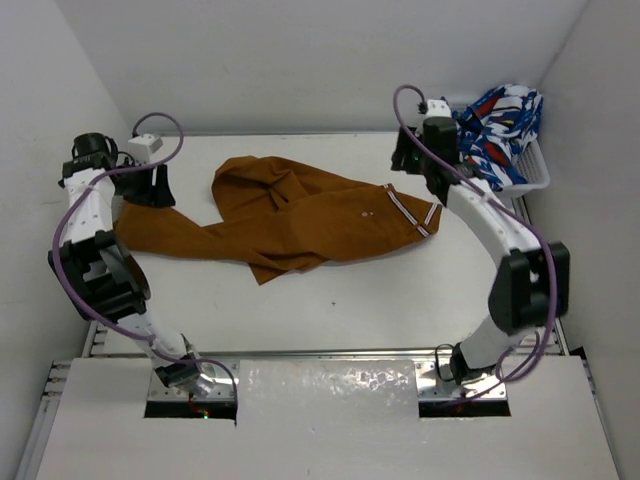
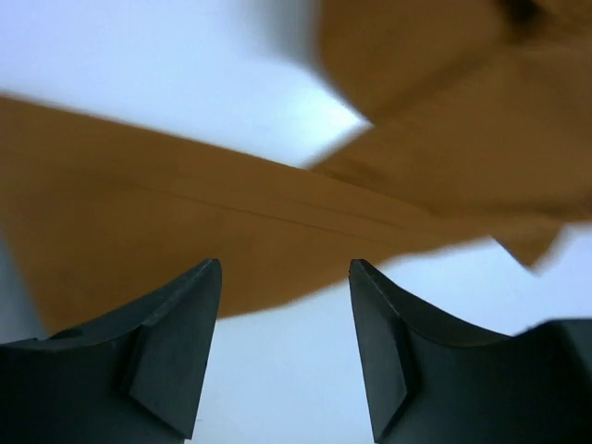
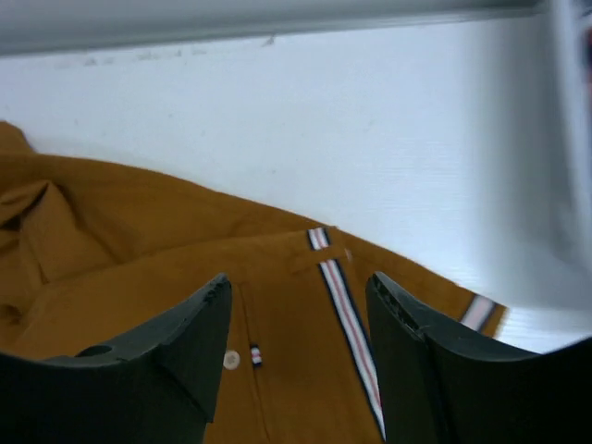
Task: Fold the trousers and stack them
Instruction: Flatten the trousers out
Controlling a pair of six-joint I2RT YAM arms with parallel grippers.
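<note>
The mustard-brown trousers (image 1: 290, 225) lie loosely spread across the middle of the table, legs to the left, striped waistband (image 1: 412, 213) to the right. My left gripper (image 1: 152, 190) hovers over the leg end at the left; in its wrist view the fingers (image 2: 176, 342) stand apart over bare table, with the trouser leg (image 2: 166, 231) just beyond them. My right gripper (image 1: 408, 160) is above the waistband end. Its fingers (image 3: 185, 342) are spread with nothing between them, above the striped inner edge (image 3: 347, 314) and a small rivet (image 3: 231, 359).
A white wire basket (image 1: 530, 170) at the back right holds blue-white-red patterned clothes (image 1: 500, 125). White walls close in the back and both sides. The arm bases sit on the near rail (image 1: 330, 385).
</note>
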